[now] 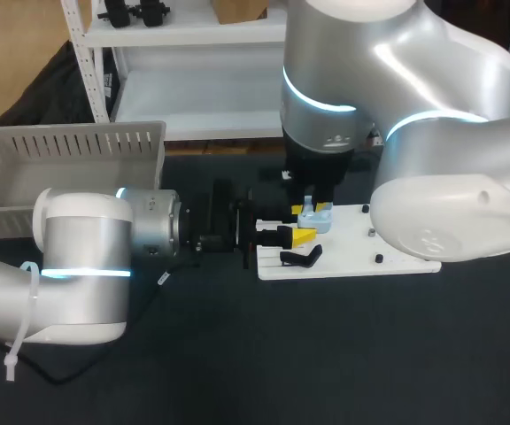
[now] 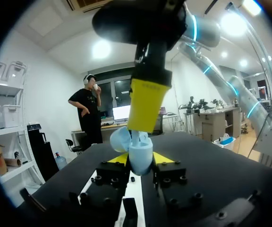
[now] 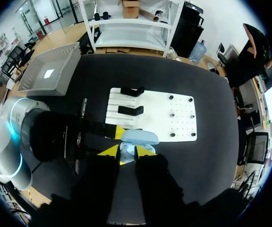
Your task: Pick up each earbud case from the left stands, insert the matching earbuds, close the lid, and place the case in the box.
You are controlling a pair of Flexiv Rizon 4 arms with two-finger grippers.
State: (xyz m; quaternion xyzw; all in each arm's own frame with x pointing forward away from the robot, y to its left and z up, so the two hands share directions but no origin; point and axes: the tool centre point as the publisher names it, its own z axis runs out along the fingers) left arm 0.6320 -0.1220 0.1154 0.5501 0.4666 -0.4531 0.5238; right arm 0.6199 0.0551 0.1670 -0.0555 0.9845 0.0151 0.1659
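A white board (image 1: 388,243) lies on a dark table, with black stands (image 3: 132,91) fixed along its left end. Everything below is placed by this board.

Above the board's left end, near the stands, a pale blue earbud case (image 3: 138,138) is held off the surface. Its lid (image 2: 122,138) stands open, tipped back to one side of the body.

The left gripper (image 2: 140,160) reaches in level from beyond the board's left edge. Its two yellow fingertips (image 2: 119,158) press the lower part of the case from opposite sides, so it is closed on the case with only the case's width between them.

The right gripper (image 1: 315,211) comes straight down over the same end of the board, directly above the open case. In the left wrist view its yellow end meets the mouth of the case. Something pale blue shows right at that end, but it is too crowded to make out. This gripper is closed on it.

A grey slatted box (image 1: 69,150) sits well apart from the board, off beyond its left end and toward the back of the table, behind the left arm.
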